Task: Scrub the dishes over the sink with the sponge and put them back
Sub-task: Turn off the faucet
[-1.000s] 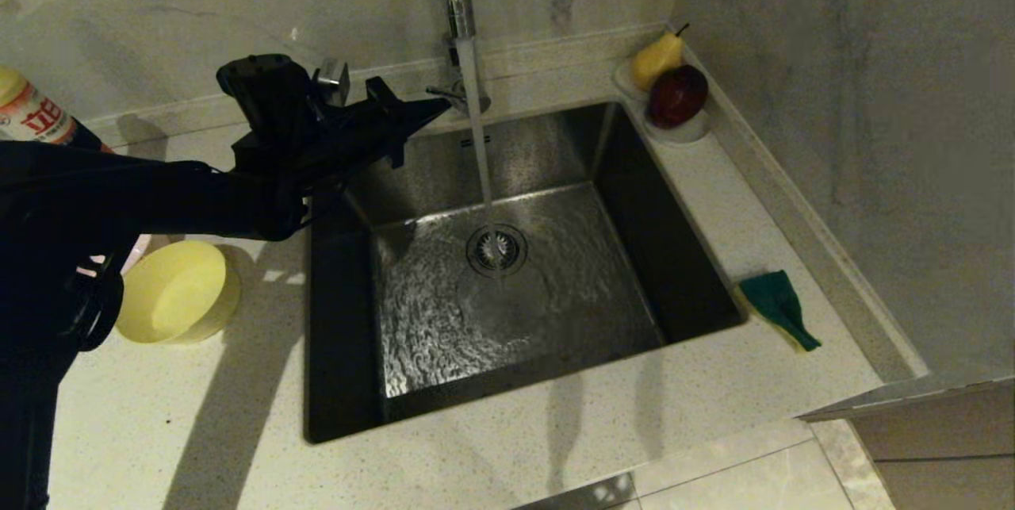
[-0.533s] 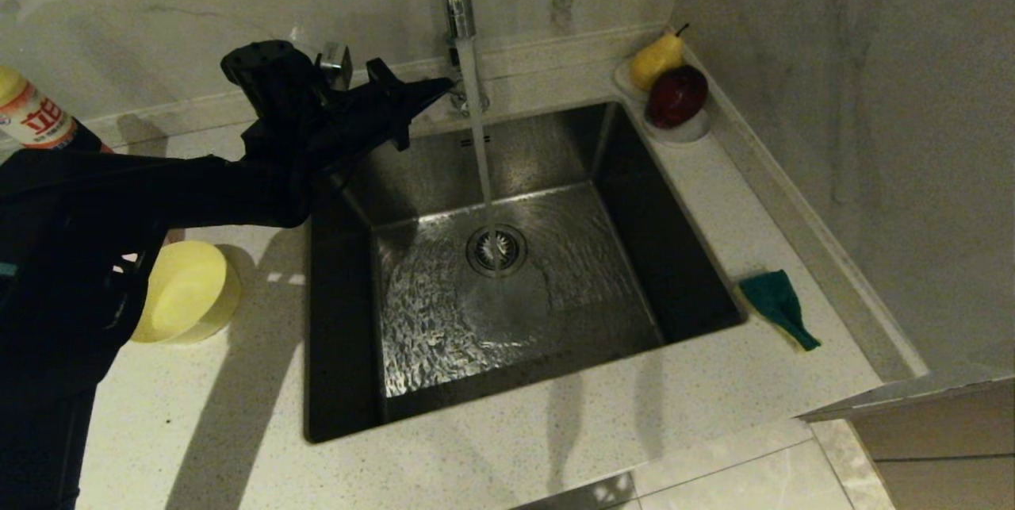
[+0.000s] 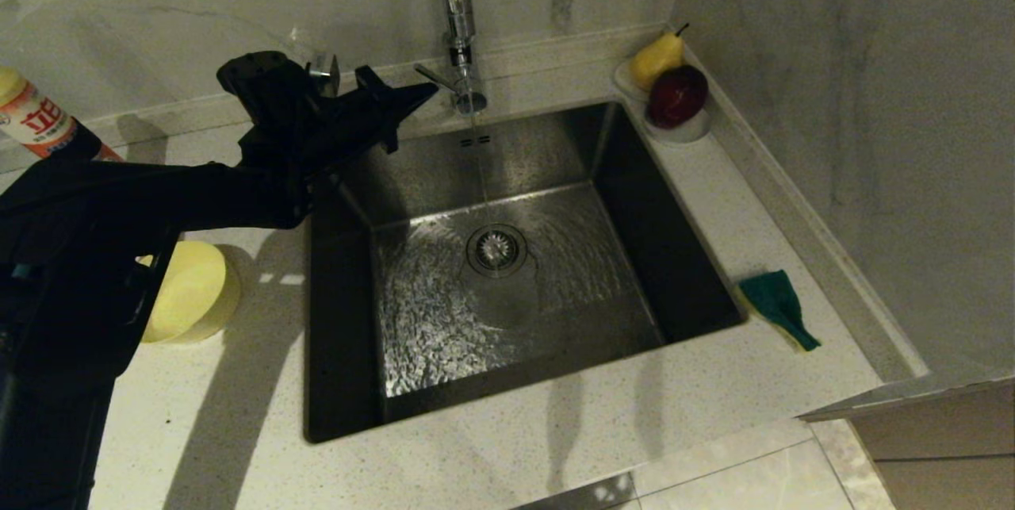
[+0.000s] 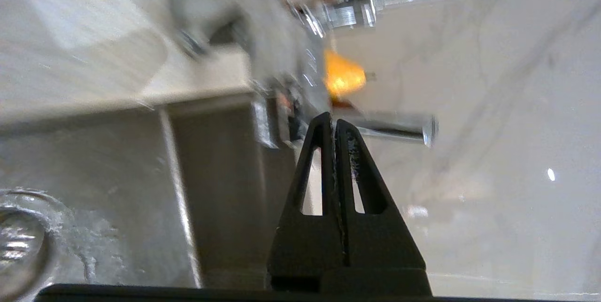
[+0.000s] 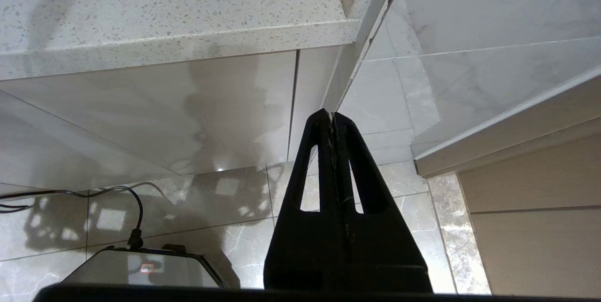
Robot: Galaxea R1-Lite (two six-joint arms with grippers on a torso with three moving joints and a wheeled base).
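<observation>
The left hand (image 3: 424, 93) has its fingers pressed together and holds nothing; it hovers above the back left corner of the sink (image 3: 341, 383), its tip just beside the tap lever (image 3: 432, 75), pointing toward the tap (image 3: 458, 26). Only a thin trickle falls to the drain (image 3: 496, 249). The yellow bowl (image 3: 194, 292) stands on the bench (image 3: 238, 431) left of the sink, below this arm, so the left arm is nearer to it. The sponge (image 3: 777, 305), green side up and bent, lies on the right side, its long axis running away from the sink. The right hand (image 5: 332, 116), also closed and empty, hangs parked below the bench edge.
</observation>
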